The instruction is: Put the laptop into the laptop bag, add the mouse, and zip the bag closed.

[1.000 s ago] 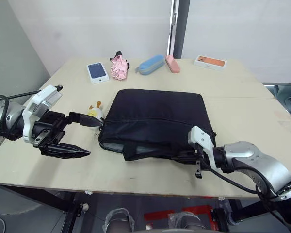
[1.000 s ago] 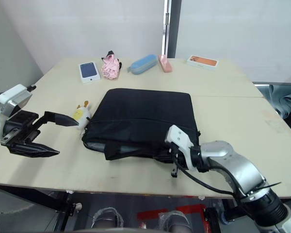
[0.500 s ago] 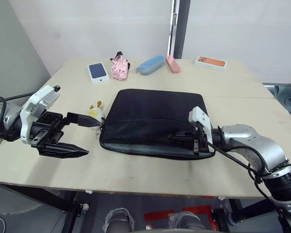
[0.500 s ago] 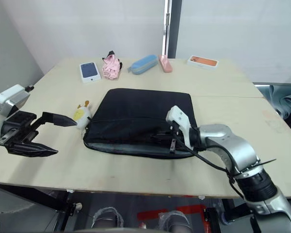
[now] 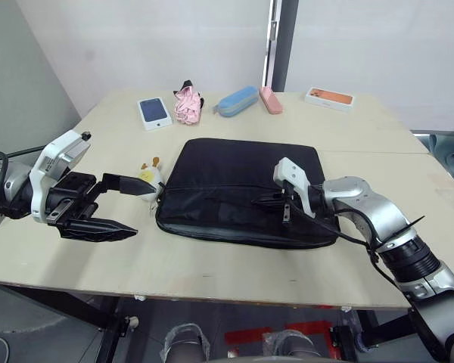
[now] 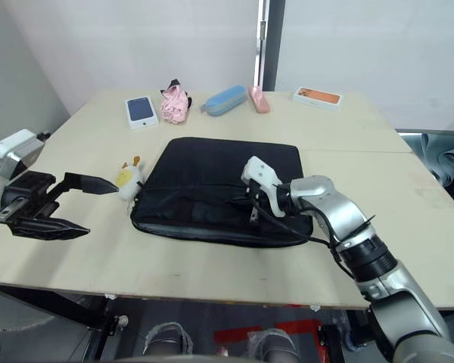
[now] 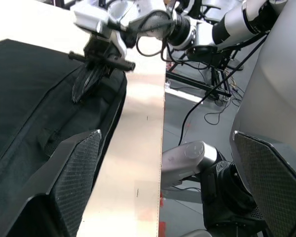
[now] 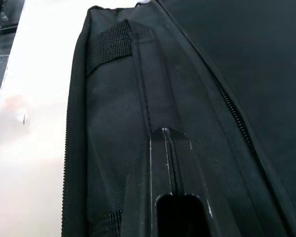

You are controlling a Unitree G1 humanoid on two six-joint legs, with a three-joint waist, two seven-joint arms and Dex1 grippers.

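A: The laptop bag (image 5: 242, 189) lies flat in the middle of the tabletop (image 5: 378, 151), and the right gripper (image 5: 271, 202) rests on its upper face beside the zipper line, its fingers (image 8: 163, 163) pressed together with nothing visibly between them. The step looks like folding the handle strap back off the opening.

B: Then it probably needs the pull tab next, which cannot be made out here. To zip it well, the fingers should pinch the tab and travel along the teeth, low and parallel to the seam, so the fabric doesn't bunch.

A: The left gripper (image 5: 113, 206) hovers off the bag's left end with its fingers spread wide, holding nothing. It could likely pin that corner while the right one pulls.

B: The plush duck (image 5: 148, 175) sits just beside that corner, touching the bag, so it should come in with care.

A: Room is good: bare tabletop all along the near edge and to the right. The phone box (image 5: 153, 113) and cases at the back stand well apart.
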